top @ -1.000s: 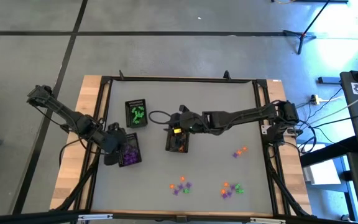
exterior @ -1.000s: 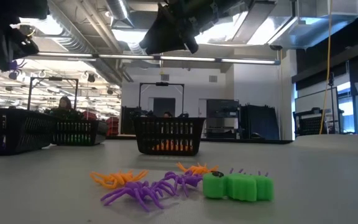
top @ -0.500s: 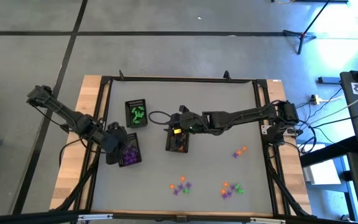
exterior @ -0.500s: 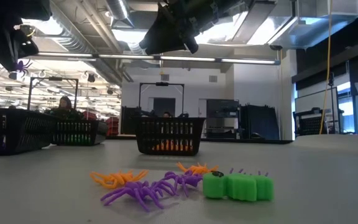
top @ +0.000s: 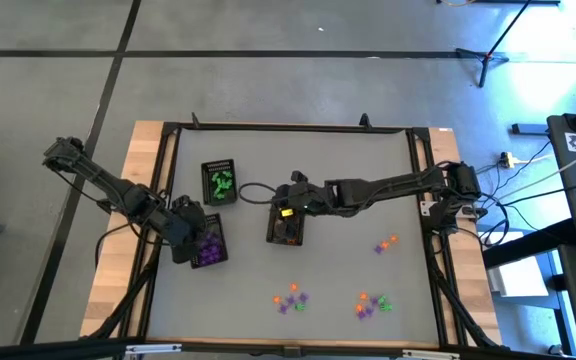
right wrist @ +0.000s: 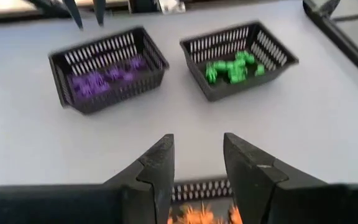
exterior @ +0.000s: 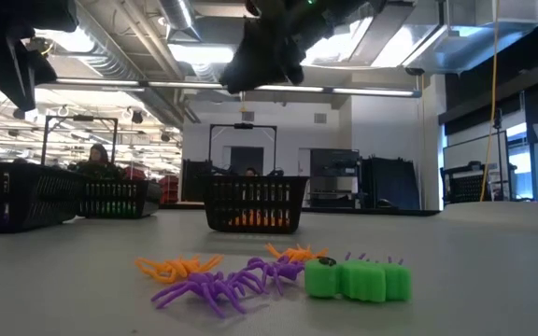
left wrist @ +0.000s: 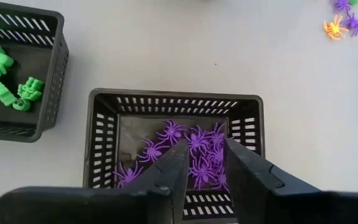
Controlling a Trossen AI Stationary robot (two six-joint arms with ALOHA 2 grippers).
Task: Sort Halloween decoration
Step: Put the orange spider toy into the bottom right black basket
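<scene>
Hovering over the tray of purple spiders (left wrist: 191,152), the left gripper (left wrist: 205,163) has its fingers parted with nothing between them; the heap of purple spiders lies directly beneath its tips, inside the black slotted tray (left wrist: 104,149). Beside that tray, off to one side of this gripper, stands a second black tray (left wrist: 51,87) holding green trinkets (left wrist: 2,74).

The right gripper (right wrist: 194,163) hangs above the third tray (right wrist: 194,186), its fingers apart and empty; orange trinkets (right wrist: 197,214) show just below the fingertips. Ahead of it, well apart across the grey table (right wrist: 30,143), sit the purple and green trays side by side.

From above, the left gripper (top: 190,228) sits at the purple tray (top: 211,243), the right gripper (top: 286,209) over the orange tray (top: 286,231), and the green tray (top: 220,183) lies between the two arms, farther back. Loose decorations remain on the table, well away from both grippers: a cluster of orange, purple and green pieces (top: 290,298), a mixed orange, purple and green cluster (top: 372,304), and a small orange and purple pair (top: 385,244). In the low view, orange and purple spiders (exterior: 213,278) lie touching a green piece (exterior: 358,280).
</scene>
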